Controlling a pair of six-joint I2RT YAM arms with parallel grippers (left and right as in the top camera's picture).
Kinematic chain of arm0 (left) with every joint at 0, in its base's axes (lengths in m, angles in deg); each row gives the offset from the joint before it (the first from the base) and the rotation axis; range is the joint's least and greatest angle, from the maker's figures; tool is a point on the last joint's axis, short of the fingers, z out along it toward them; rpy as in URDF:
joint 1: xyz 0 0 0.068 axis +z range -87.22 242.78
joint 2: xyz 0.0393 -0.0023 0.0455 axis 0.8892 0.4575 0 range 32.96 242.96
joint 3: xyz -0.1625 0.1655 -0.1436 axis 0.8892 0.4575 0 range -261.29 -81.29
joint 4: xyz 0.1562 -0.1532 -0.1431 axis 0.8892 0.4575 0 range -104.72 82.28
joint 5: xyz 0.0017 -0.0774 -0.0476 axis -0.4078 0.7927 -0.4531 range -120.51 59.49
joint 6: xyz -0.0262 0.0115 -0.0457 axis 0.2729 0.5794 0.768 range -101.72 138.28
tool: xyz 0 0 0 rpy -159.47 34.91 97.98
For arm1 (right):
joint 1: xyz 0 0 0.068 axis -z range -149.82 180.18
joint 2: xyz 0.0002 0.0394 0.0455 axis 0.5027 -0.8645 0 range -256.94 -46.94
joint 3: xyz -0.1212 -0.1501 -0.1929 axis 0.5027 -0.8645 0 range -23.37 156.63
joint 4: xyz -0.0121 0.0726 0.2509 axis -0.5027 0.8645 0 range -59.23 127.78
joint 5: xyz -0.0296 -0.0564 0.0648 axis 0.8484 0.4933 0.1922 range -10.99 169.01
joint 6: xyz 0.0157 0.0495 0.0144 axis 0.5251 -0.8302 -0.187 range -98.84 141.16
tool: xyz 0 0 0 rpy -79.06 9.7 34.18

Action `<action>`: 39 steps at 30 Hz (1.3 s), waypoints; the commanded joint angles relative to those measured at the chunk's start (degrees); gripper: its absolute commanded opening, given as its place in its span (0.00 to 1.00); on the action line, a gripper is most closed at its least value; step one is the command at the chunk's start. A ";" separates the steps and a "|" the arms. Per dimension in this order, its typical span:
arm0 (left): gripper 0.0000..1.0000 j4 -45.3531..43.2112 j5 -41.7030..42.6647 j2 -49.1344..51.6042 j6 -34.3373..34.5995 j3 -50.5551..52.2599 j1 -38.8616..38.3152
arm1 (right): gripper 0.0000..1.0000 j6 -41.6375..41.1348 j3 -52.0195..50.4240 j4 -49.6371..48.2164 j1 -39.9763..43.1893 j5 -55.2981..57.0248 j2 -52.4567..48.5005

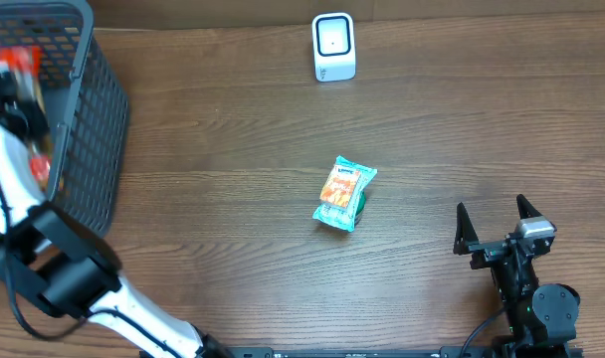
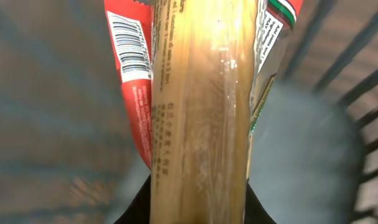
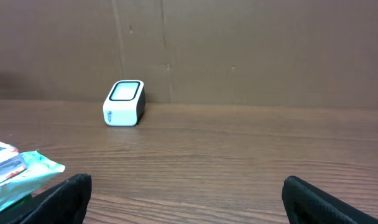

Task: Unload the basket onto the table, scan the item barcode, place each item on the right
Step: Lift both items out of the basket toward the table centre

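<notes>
In the left wrist view a long clear packet of spaghetti [image 2: 201, 112] with a red label runs straight up from between my left gripper's [image 2: 198, 208] dark fingers [image 2: 137, 210], which are shut on it. Its barcode [image 2: 132, 46] shows on the red label at the upper left. Seen from overhead, the left arm [image 1: 6, 174] reaches into the dark mesh basket [image 1: 89, 119] at the far left, where the packet is a red and white blur [image 1: 14, 65]. The white scanner [image 1: 333, 47] stands at the table's back middle. My right gripper [image 1: 497, 227] rests open near the front right, holding nothing.
A teal and orange snack pack [image 1: 344, 193] lies on the wooden table near the middle; its edge shows at the left of the right wrist view [image 3: 18, 171]. The scanner [image 3: 124, 102] stands ahead of the right gripper, before a brown wall.
</notes>
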 commanded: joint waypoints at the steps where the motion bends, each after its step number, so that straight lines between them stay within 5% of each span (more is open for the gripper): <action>1: 0.04 -2.21 -8.74 -13.75 2.40 -7.56 -5.11 | 1.00 0.15 -0.59 -0.13 0.13 0.11 0.57; 10: 0.04 4.42 -15.41 -29.03 7.58 -8.87 -15.78 | 1.00 0.15 -0.59 -0.13 0.13 0.11 0.57; 16: 0.04 24.52 -7.02 -34.40 20.81 -8.85 -26.62 | 1.00 0.15 -0.59 -0.13 0.13 0.11 0.57; 22: 0.04 36.89 -4.70 -32.46 24.26 -4.39 -37.97 | 1.00 0.15 -0.59 -0.13 0.13 0.11 0.57; 30: 0.04 33.31 -4.70 -31.87 29.92 15.08 -51.06 | 1.00 0.15 -0.59 -0.13 0.13 0.11 0.57; 39: 0.04 18.25 -1.99 -31.87 35.87 35.80 -58.62 | 1.00 0.15 -0.59 -0.13 0.13 0.11 0.57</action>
